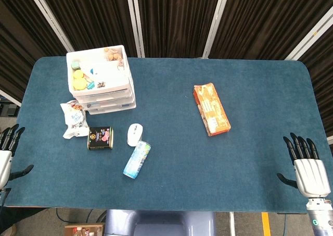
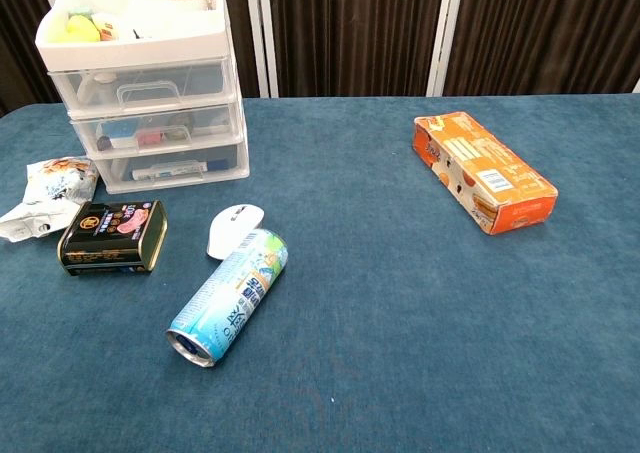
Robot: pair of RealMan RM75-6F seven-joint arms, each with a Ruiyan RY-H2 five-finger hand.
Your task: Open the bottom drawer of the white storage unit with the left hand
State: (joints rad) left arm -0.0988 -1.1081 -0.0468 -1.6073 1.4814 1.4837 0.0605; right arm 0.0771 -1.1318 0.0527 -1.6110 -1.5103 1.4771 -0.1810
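Observation:
The white storage unit (image 1: 101, 79) (image 2: 150, 83) stands at the back left of the blue table, its open top tray holding small items. Its three clear drawers face the front and all look closed; the bottom drawer (image 2: 175, 165) has a pen-like item inside. My left hand (image 1: 7, 152) hangs at the table's left edge, fingers spread and empty, well to the front-left of the unit. Off the front right corner is my right hand (image 1: 308, 165), fingers also spread and holding nothing. Neither hand shows in the chest view.
In front of the unit lie a crumpled snack bag (image 2: 50, 191), a dark tin (image 2: 112, 237), a white mouse (image 2: 235, 228) and a blue-green can (image 2: 230, 295) on its side. An orange box (image 2: 485, 171) lies to the right.

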